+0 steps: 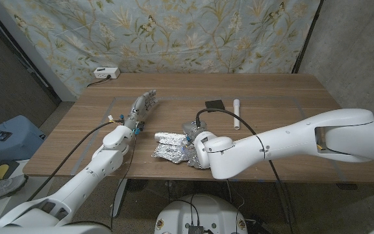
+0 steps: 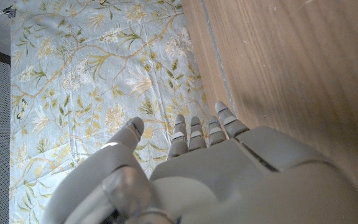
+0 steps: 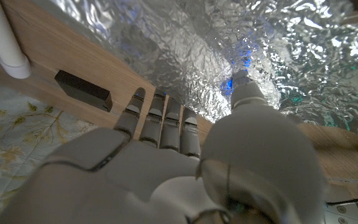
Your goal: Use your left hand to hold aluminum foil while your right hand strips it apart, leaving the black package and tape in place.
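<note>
Foil: the crumpled aluminum foil [image 1: 173, 147] lies at lower centre of the head view, near the table's [image 1: 284, 97] front edge, its long axis running roughly left to right across the picture.
Right hand: the right hand [image 1: 197, 147] sits at the foil's right end; in the right wrist view its fingers [image 3: 160, 115] reach out straight and close together beside the foil [image 3: 241, 50], and a thumb tip touches the crinkled sheet. Whether anything is pinched, I cannot tell.
Left hand: the left hand [image 1: 141, 106] stands left of centre, up and left of the foil and apart from it, fingers extended, slightly spread, holding nothing [image 2: 197, 134].
Key relation: the foil lies down and right of the left fingertips, so that hand probably must come back toward the front edge to pin it; the right hand is much the nearer.
Leave alone: black package [image 1: 213, 104] and a white tube [image 1: 236, 112], further back, upper right of the foil.
</note>
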{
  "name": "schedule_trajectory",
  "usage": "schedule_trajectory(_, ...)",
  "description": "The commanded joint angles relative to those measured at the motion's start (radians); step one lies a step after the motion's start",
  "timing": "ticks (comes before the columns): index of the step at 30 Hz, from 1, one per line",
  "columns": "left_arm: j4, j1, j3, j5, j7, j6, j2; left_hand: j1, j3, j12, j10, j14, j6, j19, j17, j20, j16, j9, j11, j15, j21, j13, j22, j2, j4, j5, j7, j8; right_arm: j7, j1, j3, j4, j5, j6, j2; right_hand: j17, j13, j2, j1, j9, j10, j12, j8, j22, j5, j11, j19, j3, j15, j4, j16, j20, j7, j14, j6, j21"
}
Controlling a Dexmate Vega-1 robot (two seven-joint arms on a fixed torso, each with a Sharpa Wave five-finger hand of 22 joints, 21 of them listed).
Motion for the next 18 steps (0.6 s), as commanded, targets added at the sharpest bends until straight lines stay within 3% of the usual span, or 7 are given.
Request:
schedule_trajectory(1, -0.011, 0.007, -0.001, -0.002, 0.010, 0.009, 0.000, 0.009, 0.007, 0.005, 0.011, 0.007, 0.014, 0.010, 0.003, -0.002, 0.001, 0.006, 0.005, 0.002, -0.001, 0.001, 0.003, 0.004, -0.001, 0.005, -0.001, 0.004, 0.036, -0.026, -0.004, 0.046, -0.051, 0.024, -0.012, 0.004, -0.002, 0.000, 0.012, 0.002, 0.001, 0.002, -0.001, 0.002, 0.003, -0.009, 0.008, 0.002, 0.001, -0.004, 0.003, 0.000, -0.004, 0.005, 0.002, 0.005)
schedule_trajectory(5, -0.015, 0.009, 0.000, -0.002, 0.012, 0.014, 0.001, 0.009, 0.008, 0.006, 0.012, 0.007, 0.015, 0.012, 0.003, -0.001, 0.001, 0.006, 0.005, 0.003, -0.002, 0.001, 0.003, 0.004, -0.001, 0.005, -0.002, 0.003, 0.037, -0.036, -0.001, 0.043, -0.074, 0.030, -0.023, 0.010, -0.010, 0.001, 0.019, 0.003, 0.022, 0.009, 0.003, 0.001, 0.002, -0.021, 0.012, 0.002, -0.019, -0.003, 0.012, -0.001, -0.018, 0.021, 0.023, 0.005)
schedule_trajectory(9, -0.021, 0.010, 0.002, 0.000, 0.019, 0.022, 0.002, 0.008, 0.009, 0.006, 0.012, 0.009, 0.018, 0.013, 0.003, -0.001, 0.002, 0.006, 0.004, 0.003, -0.002, 0.001, 0.003, 0.004, 0.000, 0.005, -0.002, 0.003, 0.044, -0.037, -0.003, 0.033, -0.097, 0.032, -0.030, 0.024, -0.033, 0.001, 0.031, 0.008, 0.101, 0.032, 0.019, 0.001, 0.000, -0.054, 0.024, 0.000, -0.047, -0.001, 0.032, -0.007, -0.042, 0.058, 0.087, 0.006)
schedule_trajectory(13, -0.026, 0.011, 0.004, 0.000, 0.020, 0.028, 0.003, 0.009, 0.010, 0.006, 0.014, 0.010, 0.020, 0.014, 0.003, 0.000, 0.001, 0.007, 0.004, 0.003, -0.003, 0.001, 0.003, 0.004, 0.000, 0.005, -0.002, 0.003, 0.051, -0.036, -0.005, 0.018, -0.118, 0.036, -0.040, 0.031, -0.046, 0.004, 0.038, 0.011, 0.125, 0.037, 0.024, 0.002, -0.002, -0.061, 0.035, 0.000, -0.063, -0.001, 0.044, -0.013, -0.056, 0.076, 0.114, 0.008)
schedule_trajectory(18, -0.028, 0.009, 0.006, 0.001, 0.021, 0.032, 0.002, 0.009, 0.011, 0.006, 0.014, 0.011, 0.022, 0.014, 0.003, 0.000, 0.002, 0.007, 0.006, 0.003, -0.005, 0.002, 0.003, 0.005, 0.001, 0.005, -0.001, 0.003, 0.060, -0.034, -0.009, -0.007, -0.143, 0.040, -0.058, 0.041, -0.055, 0.003, 0.045, 0.014, 0.158, 0.050, 0.024, 0.002, -0.004, -0.098, 0.048, -0.004, -0.075, 0.000, 0.056, -0.015, -0.069, 0.095, 0.133, 0.009)
